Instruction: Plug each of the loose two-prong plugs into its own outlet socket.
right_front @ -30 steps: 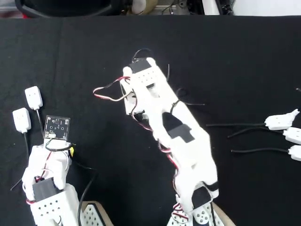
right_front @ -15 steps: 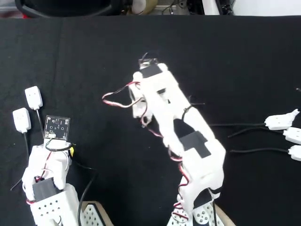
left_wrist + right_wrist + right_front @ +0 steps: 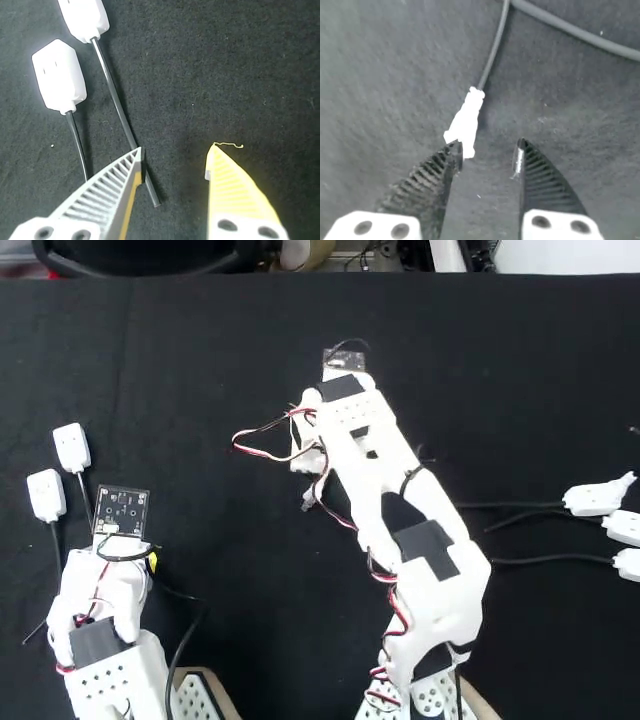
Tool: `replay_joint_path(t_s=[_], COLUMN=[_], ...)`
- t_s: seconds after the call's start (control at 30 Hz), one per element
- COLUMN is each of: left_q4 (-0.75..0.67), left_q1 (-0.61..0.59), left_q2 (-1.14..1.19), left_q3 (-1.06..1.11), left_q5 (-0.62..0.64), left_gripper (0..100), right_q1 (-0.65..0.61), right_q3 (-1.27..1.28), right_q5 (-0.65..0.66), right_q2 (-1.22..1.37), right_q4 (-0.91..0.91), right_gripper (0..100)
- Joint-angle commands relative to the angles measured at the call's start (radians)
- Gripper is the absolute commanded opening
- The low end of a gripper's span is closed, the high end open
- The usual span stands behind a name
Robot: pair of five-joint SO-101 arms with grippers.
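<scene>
A black cloth [image 3: 200, 360] with a felt-like nap covers the whole table. Past its far edge runs a pale strip of room with dark gear and cables.

At the cloth's left edge lie two white outlet sockets, one [image 3: 45, 493] nearer the arms than the other [image 3: 72, 445], each on a black cord. The left gripper [image 3: 175, 150] hangs just short of them, jaws half open and empty.

Three white outlet sockets sit stacked at the right edge, cords trailing toward the middle.

The right arm [image 3: 400, 530] stretches over the table's centre. The right gripper [image 3: 487, 146] is parted with nothing between its fingers, and a small white plug [image 3: 465, 122] on a thin cord lies at one fingertip.
</scene>
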Motion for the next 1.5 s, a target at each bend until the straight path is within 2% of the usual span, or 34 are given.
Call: replay_joint_path(t_s=[0.0,0.27,1.07,1.13,1.27,1.47], left_q4=[0.006,0.006,0.006,0.006,0.006,0.006], left_q1=[-0.008,-0.008,-0.008,-0.008,-0.008,-0.008], left_q2=[-0.009,-0.009,-0.009,-0.009,-0.009,-0.009], left_q3=[0.018,0.018,0.018,0.018,0.018,0.018], left_q5=[-0.006,-0.006,-0.006,-0.006,-0.006,-0.006], left_gripper=[21,21,21,21,21,21], right_q1=[-0.014,-0.086,-0.032,-0.031,-0.031,-0.031], right_q3=[0.033,0.120,0.090,0.090,0.088,0.088], right_q5=[-0.087,-0.170,-0.160,-0.160,-0.158,-0.155], right_q2=[-0.059,-0.018,0.051,0.051,0.051,0.051], right_q4=[-0.106,-0.247,-0.238,-0.238,-0.239,-0.238], right_gripper=[17.3,17.3,17.2,15.4,5.7,4.7])
